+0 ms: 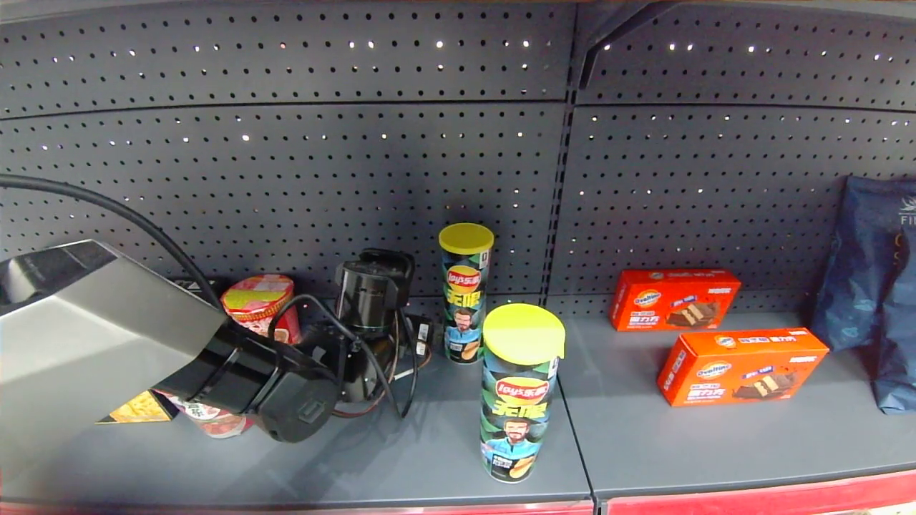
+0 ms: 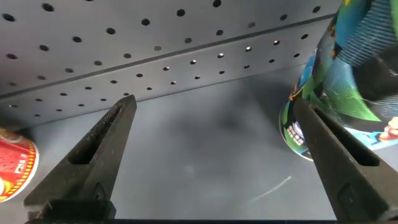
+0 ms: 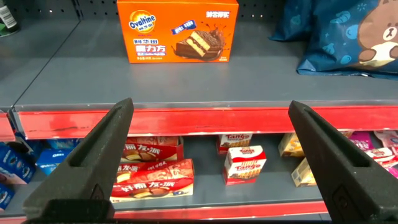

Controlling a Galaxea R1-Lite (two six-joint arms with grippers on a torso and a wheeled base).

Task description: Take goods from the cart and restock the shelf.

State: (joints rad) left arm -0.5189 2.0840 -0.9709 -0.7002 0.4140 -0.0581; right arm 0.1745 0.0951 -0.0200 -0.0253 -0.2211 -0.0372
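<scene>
Two tall chip cans with yellow lids stand on the grey shelf (image 1: 429, 458): one at the back (image 1: 465, 290) by the pegboard, one nearer the front edge (image 1: 521, 400). My left arm's wrist (image 1: 372, 293) rests over the shelf just left of the back can. My left gripper (image 2: 214, 106) is open over bare shelf and faces the pegboard. The back can (image 2: 336, 81) stands just beyond one finger (image 2: 342, 162), and nothing lies between the fingers. My right gripper (image 3: 211, 109) is open and empty in front of the shelf's red edge (image 3: 205, 121), below an orange chocolate box (image 3: 177, 31).
A red cup of noodles (image 1: 257, 304) stands left of the left wrist, with another (image 1: 207, 418) nearer the front. Two orange boxes (image 1: 673, 299) (image 1: 741, 365) and a blue bag (image 1: 873, 286) fill the right bay. Snack boxes (image 3: 152, 174) sit on the lower shelf.
</scene>
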